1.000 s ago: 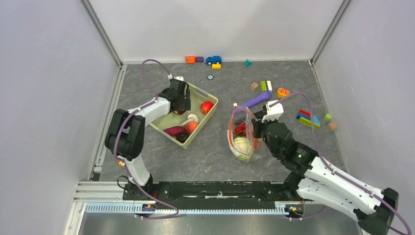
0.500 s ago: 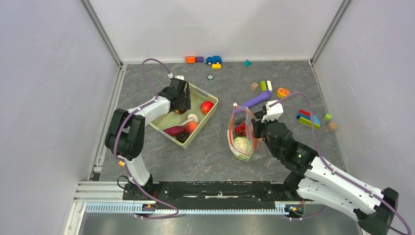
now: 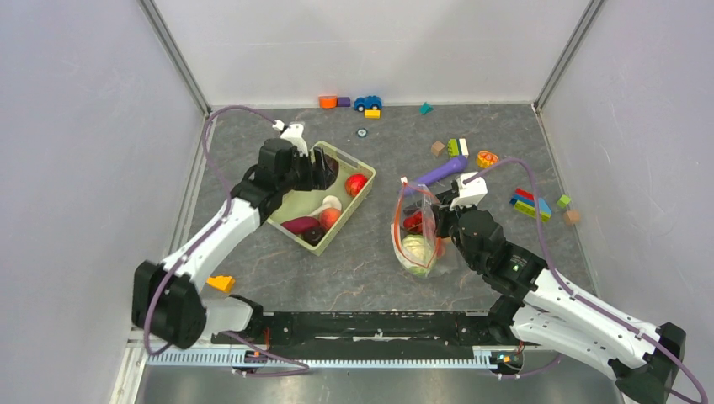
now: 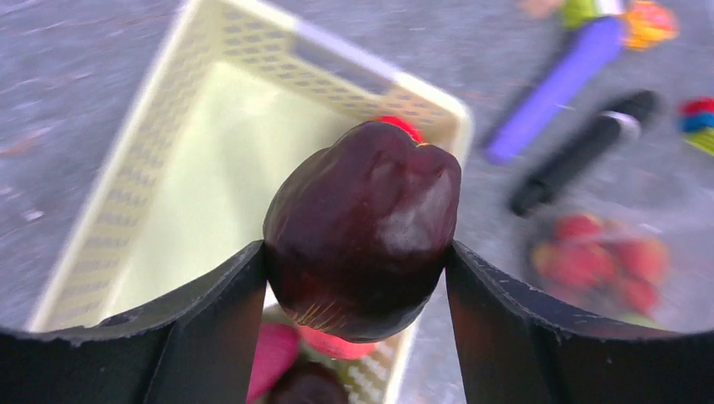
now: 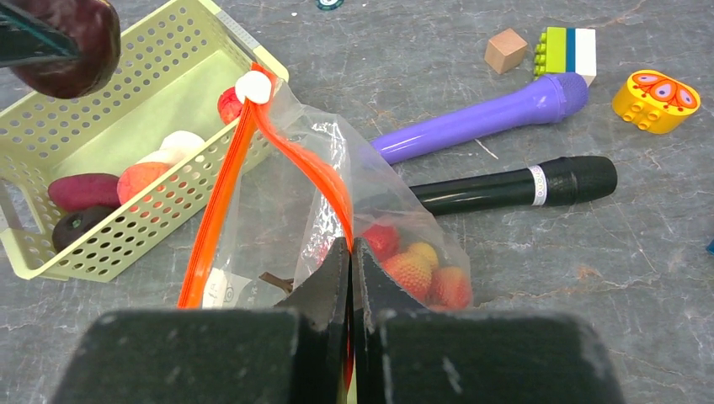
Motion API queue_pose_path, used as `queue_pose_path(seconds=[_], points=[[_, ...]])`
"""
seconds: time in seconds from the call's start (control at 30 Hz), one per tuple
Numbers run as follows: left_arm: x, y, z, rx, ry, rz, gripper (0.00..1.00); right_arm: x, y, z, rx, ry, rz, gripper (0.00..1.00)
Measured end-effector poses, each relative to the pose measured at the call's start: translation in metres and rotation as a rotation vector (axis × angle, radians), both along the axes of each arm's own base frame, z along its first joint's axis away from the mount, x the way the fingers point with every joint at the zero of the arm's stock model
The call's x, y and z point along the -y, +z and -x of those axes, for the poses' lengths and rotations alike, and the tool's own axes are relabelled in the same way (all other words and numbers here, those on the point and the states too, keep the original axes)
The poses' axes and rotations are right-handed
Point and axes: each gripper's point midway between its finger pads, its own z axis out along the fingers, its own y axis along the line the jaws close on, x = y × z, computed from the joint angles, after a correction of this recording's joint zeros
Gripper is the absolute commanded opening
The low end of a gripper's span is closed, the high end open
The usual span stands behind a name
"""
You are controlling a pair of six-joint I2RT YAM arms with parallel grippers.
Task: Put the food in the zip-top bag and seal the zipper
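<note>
My left gripper (image 3: 322, 171) is shut on a dark purple fruit (image 4: 364, 227) and holds it above the light-green basket (image 3: 290, 204). The fruit also shows in the right wrist view (image 5: 71, 42). In the basket lie a red apple (image 3: 355, 183), a white mushroom piece (image 3: 328, 203), a peach apple (image 3: 329, 218) and dark purple pieces (image 3: 301, 225). My right gripper (image 5: 350, 252) is shut on the orange-red zipper (image 5: 221, 194) rim of the clear zip-top bag (image 3: 418, 231), holding its mouth open. Inside are red fruits (image 5: 417, 269) and green cabbage (image 3: 415, 248).
A purple stick (image 5: 480, 118) and a black microphone (image 5: 518, 185) lie behind the bag. Coloured blocks (image 3: 530, 204), an orange citrus slice toy (image 3: 486, 158) and a blue toy car (image 3: 367, 103) are scattered at the back and right. A yellow piece (image 3: 221, 284) lies near the left arm's base.
My left gripper has lifted out of the basket's far corner with the dark purple fruit and swung right. The left arm's base link has turned. The right arm and bag have not moved.
</note>
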Motion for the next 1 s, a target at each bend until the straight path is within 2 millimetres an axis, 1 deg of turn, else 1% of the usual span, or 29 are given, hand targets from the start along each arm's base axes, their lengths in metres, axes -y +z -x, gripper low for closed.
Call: queue_pose_path(seconds=[0.07, 0.13, 0.2, 0.27, 0.3, 0.4, 0.47, 0.57, 0.73, 0.8, 0.9, 0.93, 1.0], points=[[0.019, 0.017, 0.018, 0.041, -0.089, 0.067, 0.04, -0.001, 0.000, 0.000, -0.002, 0.004, -0.005, 0.00], [0.047, 0.036, 0.042, 0.088, -0.214, 0.131, 0.03, -0.003, 0.000, 0.001, -0.006, 0.013, -0.009, 0.00], [0.080, 0.053, 0.070, 0.130, -0.359, 0.187, 0.02, -0.005, -0.001, 0.002, -0.010, 0.021, -0.014, 0.00], [0.116, 0.066, 0.105, 0.151, -0.524, 0.239, 0.02, -0.007, -0.002, 0.003, -0.016, 0.032, -0.019, 0.00], [0.132, 0.071, 0.121, 0.155, -0.600, 0.261, 0.02, -0.008, -0.002, 0.003, -0.019, 0.038, -0.023, 0.00], [0.163, 0.073, 0.160, 0.145, -0.759, 0.295, 0.02, -0.012, -0.002, 0.005, -0.026, 0.055, -0.033, 0.00], [0.177, 0.068, 0.176, 0.127, -0.821, 0.300, 0.02, -0.014, -0.001, 0.006, -0.032, 0.068, -0.038, 0.00], [0.192, 0.055, 0.186, 0.090, -0.867, 0.285, 0.02, -0.016, 0.005, 0.007, -0.030, 0.082, -0.048, 0.00], [0.212, 0.033, 0.190, 0.053, -0.894, 0.232, 0.02, -0.024, 0.020, 0.010, -0.020, 0.120, -0.077, 0.00], [0.217, 0.027, 0.188, 0.043, -0.890, 0.219, 0.02, -0.025, 0.021, 0.012, -0.026, 0.134, -0.080, 0.00], [0.226, 0.021, 0.180, 0.038, -0.863, 0.193, 0.03, -0.028, 0.021, 0.015, -0.040, 0.159, -0.080, 0.00], [0.228, 0.019, 0.176, 0.039, -0.846, 0.181, 0.05, -0.029, 0.020, 0.016, -0.044, 0.164, -0.080, 0.00], [0.230, 0.016, 0.168, 0.039, -0.812, 0.155, 0.08, -0.030, 0.019, 0.017, -0.051, 0.173, -0.078, 0.00]])
